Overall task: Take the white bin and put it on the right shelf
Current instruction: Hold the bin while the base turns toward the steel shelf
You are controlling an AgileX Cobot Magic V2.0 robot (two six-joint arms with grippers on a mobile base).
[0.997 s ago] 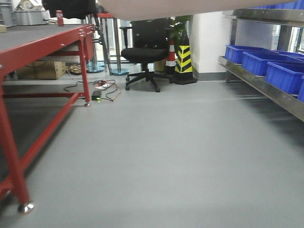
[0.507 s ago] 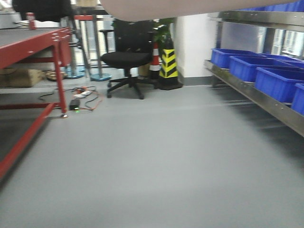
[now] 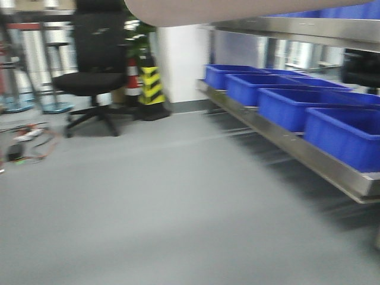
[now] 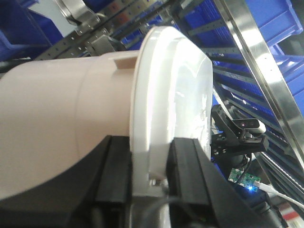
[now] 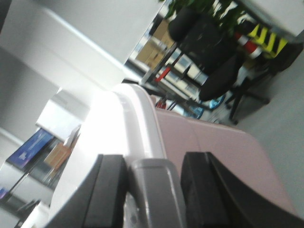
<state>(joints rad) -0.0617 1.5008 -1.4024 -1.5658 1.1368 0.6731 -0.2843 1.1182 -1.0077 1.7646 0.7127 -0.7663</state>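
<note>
The white bin (image 3: 237, 9) hangs between both arms; only its pinkish underside shows along the top edge of the front view. In the left wrist view my left gripper (image 4: 151, 166) is shut on the rim of the light lid (image 4: 175, 90), next to the pinkish body (image 4: 61, 109). In the right wrist view my right gripper (image 5: 154, 185) is shut on the grey handle piece (image 5: 151, 199) at the lid's edge. The right shelf (image 3: 297, 151), shiny steel, runs along the right side of the front view.
Several blue crates (image 3: 344, 133) stand in a row on the shelf's lower level. A black office chair (image 3: 89, 77) and a yellow-black cone (image 3: 151, 86) stand at the back left. Cables (image 3: 24, 145) lie on the grey floor at left.
The front view has swung right: the red-framed table slid out at left, and the steel shelf with blue crates now fills the right half, closer. Both grippers still hold the bin.
</note>
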